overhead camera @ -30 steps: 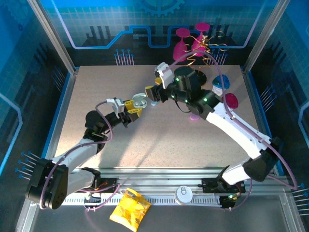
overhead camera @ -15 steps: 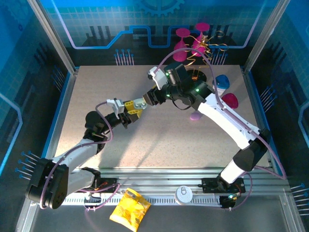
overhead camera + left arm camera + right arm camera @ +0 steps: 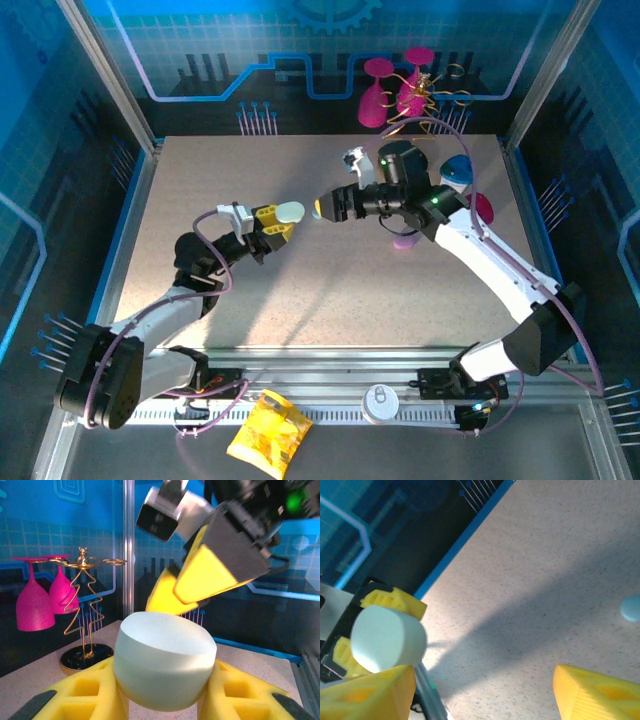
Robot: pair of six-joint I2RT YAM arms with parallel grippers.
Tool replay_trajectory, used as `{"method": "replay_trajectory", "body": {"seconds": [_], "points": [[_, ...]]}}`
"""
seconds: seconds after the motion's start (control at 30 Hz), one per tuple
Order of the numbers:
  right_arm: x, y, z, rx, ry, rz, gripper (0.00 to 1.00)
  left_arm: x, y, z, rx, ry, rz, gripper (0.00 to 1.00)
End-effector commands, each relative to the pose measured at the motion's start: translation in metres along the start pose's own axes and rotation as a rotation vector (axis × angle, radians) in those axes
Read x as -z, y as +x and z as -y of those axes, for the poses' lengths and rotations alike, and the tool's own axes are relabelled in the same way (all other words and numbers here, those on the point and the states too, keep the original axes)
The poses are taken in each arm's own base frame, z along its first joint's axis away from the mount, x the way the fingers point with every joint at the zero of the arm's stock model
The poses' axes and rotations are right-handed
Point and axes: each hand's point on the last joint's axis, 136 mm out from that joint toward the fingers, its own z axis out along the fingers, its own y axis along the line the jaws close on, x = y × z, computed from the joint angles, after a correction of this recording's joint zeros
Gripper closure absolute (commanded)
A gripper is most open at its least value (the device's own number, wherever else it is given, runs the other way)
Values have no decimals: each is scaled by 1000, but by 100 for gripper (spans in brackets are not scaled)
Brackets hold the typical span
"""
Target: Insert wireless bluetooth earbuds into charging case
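Note:
A pale whitish-green pebble-shaped charging case [image 3: 289,211] [image 3: 165,655] [image 3: 382,637] is held above the table, lid shut, with my left gripper [image 3: 280,217] [image 3: 165,685] shut on its sides. My right gripper [image 3: 322,207] [image 3: 482,690] hangs just right of the case, open, with nothing between its yellow fingers [image 3: 220,565]. A small pale blue thing [image 3: 632,607] lies on the table at the right edge of the right wrist view. I cannot tell whether it is one of the earbuds.
At the back right lie a blue case [image 3: 457,172], a magenta piece [image 3: 480,207] and a small purple piece [image 3: 403,241]. Pink glasses [image 3: 378,95] and a gold wire stand [image 3: 82,605] stand at the back. A yellow bag [image 3: 268,432] lies on the near rail.
My right gripper was at the case and has drawn back to the right, its jaws now wider. The left gripper keeps hold of the case, which now shows a shut lid.

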Motion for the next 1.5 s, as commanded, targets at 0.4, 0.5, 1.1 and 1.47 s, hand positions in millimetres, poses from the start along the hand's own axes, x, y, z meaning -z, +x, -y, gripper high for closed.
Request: {"method": "replay_trajectory", "body": {"seconds": [0.4,0.5,1.1,1.47], "points": [[-30,1,-49,-281,-456,-65,26,-5,-11,0,-6,40,68,67],[-37,3,-53,-305,-490,-85,30,-4,-11,1,-5,42,66,67],[-42,4,-41,-321,-469,-64,85,-1,-2,-2,-9,12,32,32],[-41,44,92,-423,35,54,86,25,60,-9,-7,-128,-250,1]]}}
